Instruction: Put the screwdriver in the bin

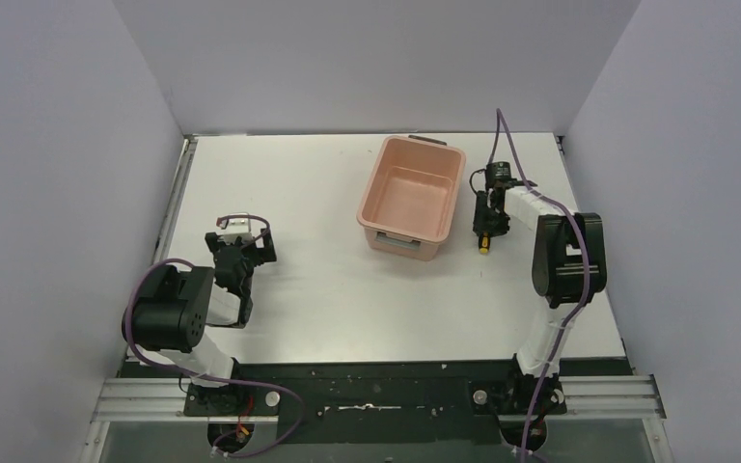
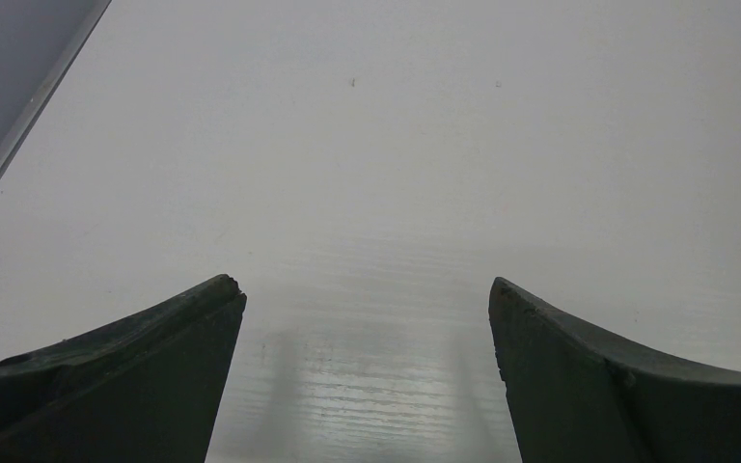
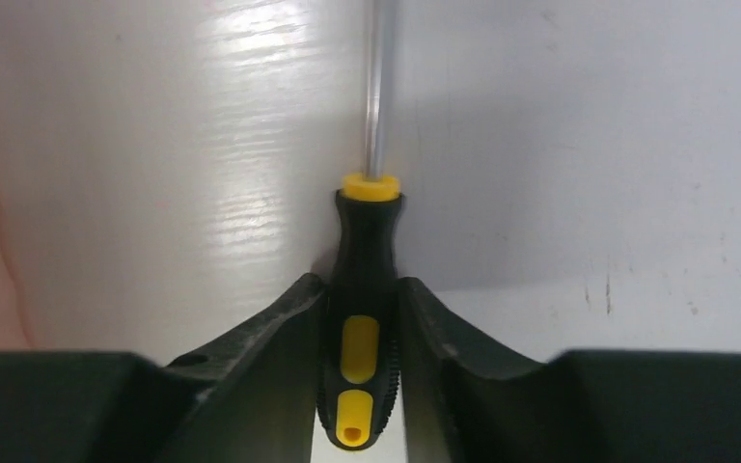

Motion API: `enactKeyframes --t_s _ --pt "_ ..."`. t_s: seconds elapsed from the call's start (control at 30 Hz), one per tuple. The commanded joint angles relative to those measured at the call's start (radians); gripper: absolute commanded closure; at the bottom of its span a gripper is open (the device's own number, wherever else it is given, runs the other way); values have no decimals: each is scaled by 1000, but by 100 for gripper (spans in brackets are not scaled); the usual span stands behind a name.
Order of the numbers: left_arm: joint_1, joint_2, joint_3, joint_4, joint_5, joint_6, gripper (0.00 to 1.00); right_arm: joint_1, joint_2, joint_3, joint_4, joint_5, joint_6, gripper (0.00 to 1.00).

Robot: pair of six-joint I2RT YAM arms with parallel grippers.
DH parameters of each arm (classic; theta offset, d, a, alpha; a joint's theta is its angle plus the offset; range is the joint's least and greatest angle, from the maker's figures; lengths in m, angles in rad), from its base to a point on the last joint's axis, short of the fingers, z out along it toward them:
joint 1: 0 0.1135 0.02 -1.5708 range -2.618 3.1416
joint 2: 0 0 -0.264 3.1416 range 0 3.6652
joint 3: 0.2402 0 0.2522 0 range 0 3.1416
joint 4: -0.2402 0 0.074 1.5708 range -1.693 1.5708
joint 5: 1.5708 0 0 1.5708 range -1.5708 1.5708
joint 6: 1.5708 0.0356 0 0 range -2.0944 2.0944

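While the right pincer (image 3: 362, 299) pinches the screwdriver (image 3: 369, 231) by its yellow-and-black handle, the tool sits close to the white counter (image 1: 328, 289), just beside the pink bin (image 1: 378, 193). The bin's tall wall stands to the tool's left. The left pincer (image 2: 367, 294) is spread wide over the counter, well apart from both.

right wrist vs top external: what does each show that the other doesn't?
Right wrist only: the right claw fingers pressed on both sides of the slim yellow-and-black screwdriver handle, its thin metal shaft pointing away over the white table. Top external only: the whole salmon-pink rectangular plastic bin, nothing in it, to the left of that claw; the left claw far off on the left side. Both: the gripped screwdriver, outside the bin.
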Motion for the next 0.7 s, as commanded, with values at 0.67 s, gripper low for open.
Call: enactKeyframes --t_s 0.67 --pt "6 -15 5 26 9 9 3 292 -160 715 -406 124 112 100"
